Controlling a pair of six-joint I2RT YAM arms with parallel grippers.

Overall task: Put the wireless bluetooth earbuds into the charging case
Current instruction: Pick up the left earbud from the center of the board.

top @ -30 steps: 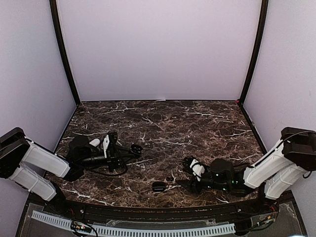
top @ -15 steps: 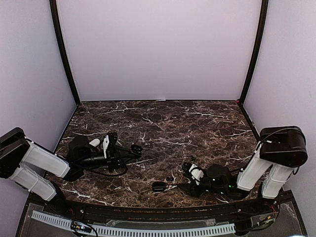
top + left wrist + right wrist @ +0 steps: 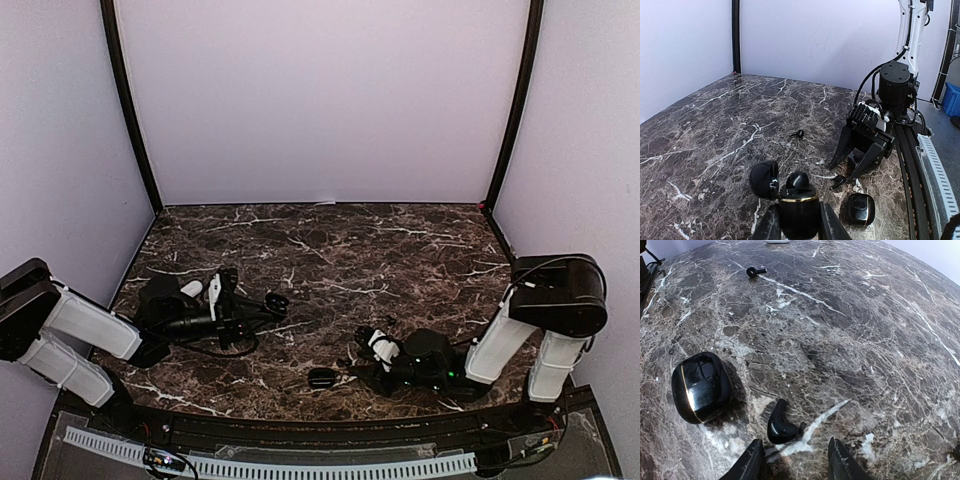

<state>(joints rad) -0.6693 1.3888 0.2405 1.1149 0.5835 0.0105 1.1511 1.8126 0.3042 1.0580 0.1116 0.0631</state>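
My left gripper is shut on an open black charging case with a gold band. Its lid hangs open to the left, and one black earbud sits in it. My right gripper is open and low over the table. A loose black earbud lies just ahead of and between its fingertips; it also shows in the left wrist view. Another black earbud lies farther off. No white earbuds are in view.
A second black case, shut, lies flat on the marble table just left of the right gripper. The left gripper rests at the table's left. Purple walls close in the back and sides.
The right arm has swung left and lowered, bringing its open gripper closer to the loose black earbud and the shut case. The left arm has not moved.
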